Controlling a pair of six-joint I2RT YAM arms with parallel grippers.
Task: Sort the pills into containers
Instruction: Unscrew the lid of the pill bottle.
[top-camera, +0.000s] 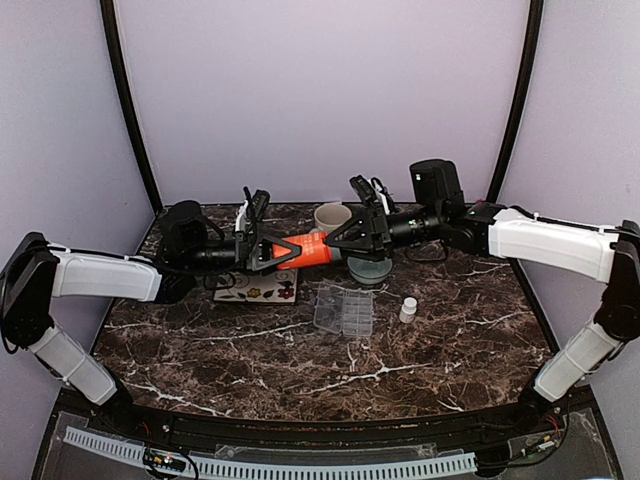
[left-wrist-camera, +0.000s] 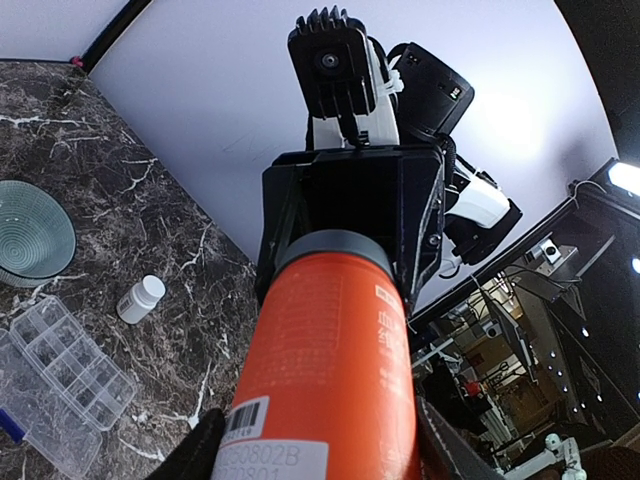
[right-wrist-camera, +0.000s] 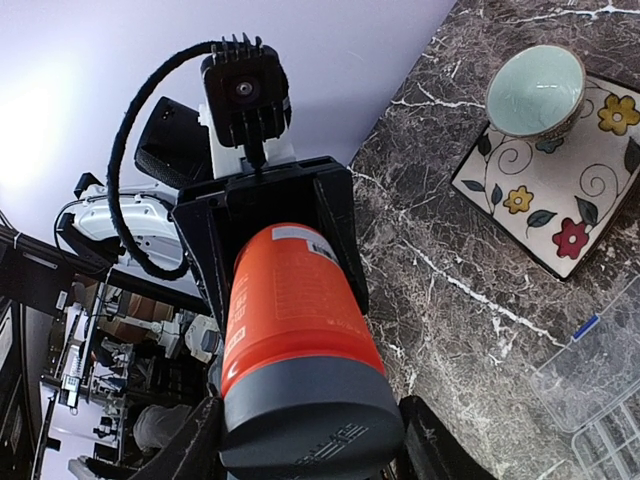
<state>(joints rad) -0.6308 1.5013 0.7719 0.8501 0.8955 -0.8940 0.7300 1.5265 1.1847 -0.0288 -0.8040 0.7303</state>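
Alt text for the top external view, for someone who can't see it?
Above the marble table, the left gripper holds an orange bottle level, the right gripper at its capped end. A clear pill box and small white bottle sit below.

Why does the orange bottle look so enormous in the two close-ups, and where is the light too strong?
Left wrist view: the orange bottle sits close to the lens, so it looms; the wall glares white at right. Right wrist view: same looming, wall washed out at left. Top view: evenly lit, bottle small.
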